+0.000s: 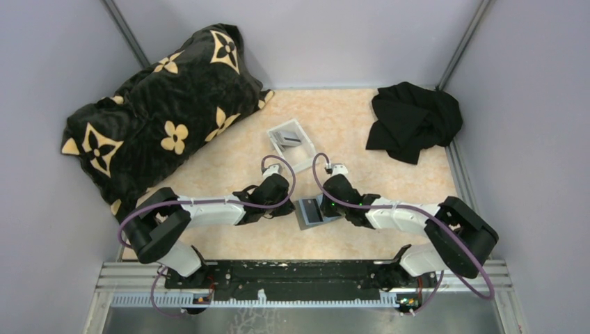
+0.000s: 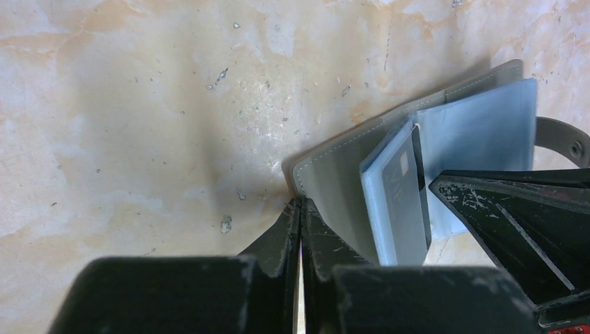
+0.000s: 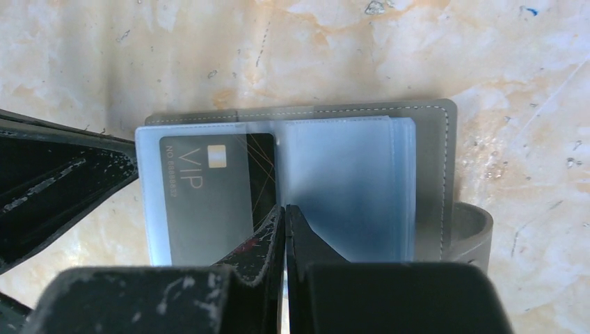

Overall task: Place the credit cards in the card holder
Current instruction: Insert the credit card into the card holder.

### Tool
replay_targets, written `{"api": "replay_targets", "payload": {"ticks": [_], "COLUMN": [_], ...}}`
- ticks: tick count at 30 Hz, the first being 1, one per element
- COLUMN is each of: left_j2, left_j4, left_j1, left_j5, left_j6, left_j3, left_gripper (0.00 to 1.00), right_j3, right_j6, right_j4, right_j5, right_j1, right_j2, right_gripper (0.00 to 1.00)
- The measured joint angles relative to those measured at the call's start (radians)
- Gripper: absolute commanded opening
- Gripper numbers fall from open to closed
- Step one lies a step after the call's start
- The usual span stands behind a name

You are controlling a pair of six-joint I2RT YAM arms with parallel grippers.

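I see the right end effector [image 3: 285, 209], clenched, tip on the holder [image 3: 445, 174] beside the card [image 3: 209, 195]; left end effector [image 2: 300, 203] clenched at its edge.

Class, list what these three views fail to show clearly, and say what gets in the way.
- Top view: card holder, small, partly under the right gripper.
- Top view: white tray contents, too small.
- Right wrist: VIP card lower edge, behind the right gripper; its number blurred.
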Motion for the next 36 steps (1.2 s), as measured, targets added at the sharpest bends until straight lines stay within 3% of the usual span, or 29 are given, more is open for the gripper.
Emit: {"api": "replay_targets", "payload": {"ticks": [21, 36], "left_j2": [0.003, 0.005], "left_j4": [-0.007, -0.01], "left_j1": [0.0, 0.0], "left_j5": [0.0, 0.0], "left_j6": [0.001, 0.003], "left_j3": [0.005, 0.007], "left_gripper": [0.05, 0.05], "right_j3": [0.066, 0.032], "right_j6": [-0.064, -0.038], "right_j4": [-0.028, 0.019], "right_j5": [0.082, 0.014], "right_j1": [0.039, 0.041], "right_j2": [0.079, 0.058], "right_gripper": [0.03, 0.02]}}
